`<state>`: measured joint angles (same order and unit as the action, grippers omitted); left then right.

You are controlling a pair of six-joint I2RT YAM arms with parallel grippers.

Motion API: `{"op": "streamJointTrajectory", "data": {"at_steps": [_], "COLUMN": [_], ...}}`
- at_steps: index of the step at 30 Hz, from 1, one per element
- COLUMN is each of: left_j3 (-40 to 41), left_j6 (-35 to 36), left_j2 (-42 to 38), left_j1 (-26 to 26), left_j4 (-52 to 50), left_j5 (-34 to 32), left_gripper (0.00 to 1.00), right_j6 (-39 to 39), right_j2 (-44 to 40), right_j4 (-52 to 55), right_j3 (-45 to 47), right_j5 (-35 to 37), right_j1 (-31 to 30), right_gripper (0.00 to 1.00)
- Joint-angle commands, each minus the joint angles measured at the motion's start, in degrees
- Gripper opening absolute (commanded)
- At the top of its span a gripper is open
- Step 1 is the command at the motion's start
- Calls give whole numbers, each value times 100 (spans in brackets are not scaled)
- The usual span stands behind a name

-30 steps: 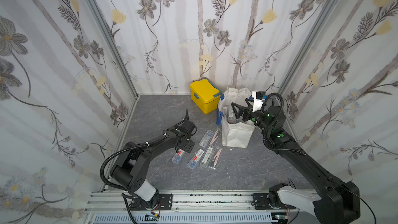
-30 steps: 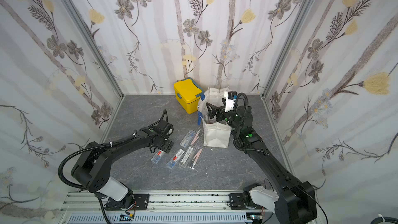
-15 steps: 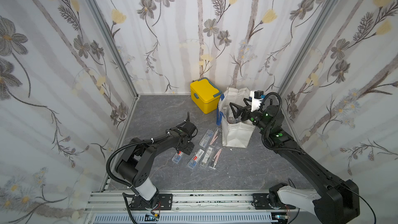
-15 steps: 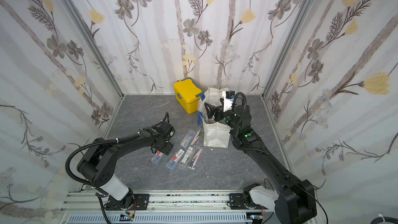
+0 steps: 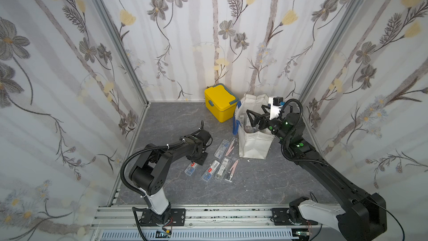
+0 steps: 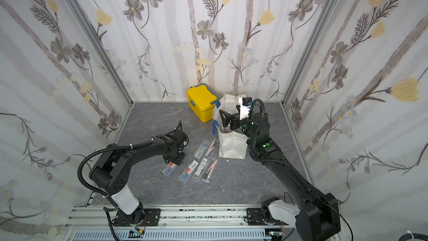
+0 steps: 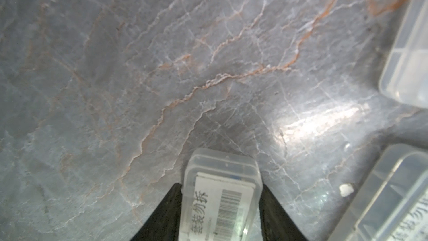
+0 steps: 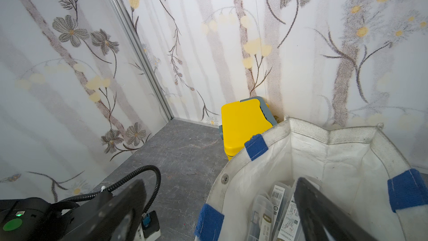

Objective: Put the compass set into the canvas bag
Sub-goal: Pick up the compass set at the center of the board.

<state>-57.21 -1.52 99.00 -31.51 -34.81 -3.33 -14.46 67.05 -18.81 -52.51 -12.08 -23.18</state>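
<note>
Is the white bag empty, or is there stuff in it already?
Not empty. The canvas bag stands open, and the right wrist view shows several clear labelled cases inside it.

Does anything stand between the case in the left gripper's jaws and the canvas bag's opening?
Yes. The right gripper hangs open over the mouth of the canvas bag. Other clear cases lie on the table between the compass case and the bag, probably low enough to lift over.

Labelled clear compass case (image 7: 222, 205) is pinched between the left gripper (image 7: 220, 185) fingers (image 7: 162, 216), over grey veined tabletop (image 7: 139, 77). Two more clear cases (image 7: 407, 42) are cropped at the frame edge.
</note>
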Motion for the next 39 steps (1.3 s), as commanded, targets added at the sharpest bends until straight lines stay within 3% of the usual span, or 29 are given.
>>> {"op": "streamJointTrajectory", "data": {"at_steps": [1,8,20,27,39], "left_j3": [36,-44,-527,-868,-1136], "left_j6": [51,-3,-237,-996,-2217], "left_j2": [110,121,-261,-573,-1355], "left_j1": [13,13,74,123,219], "left_j4": [-184,-96,285,867,2093], "left_j5": [-186,-179,-108,-285,-490], "left_gripper": [46,35,35,35,33], "right_j6": [22,50,221,601,520], "right_j2": [19,61,64,165,744], "right_j4": [-174,-191,-196,-92,-256], "right_j3": [-75,-117,-145,-201,-290], "right_j5": [0,-23,-172,-209,-397], "right_j1": [-18,-32,-104,-445,-1159], "right_gripper": [100,100,99,99,96]}}
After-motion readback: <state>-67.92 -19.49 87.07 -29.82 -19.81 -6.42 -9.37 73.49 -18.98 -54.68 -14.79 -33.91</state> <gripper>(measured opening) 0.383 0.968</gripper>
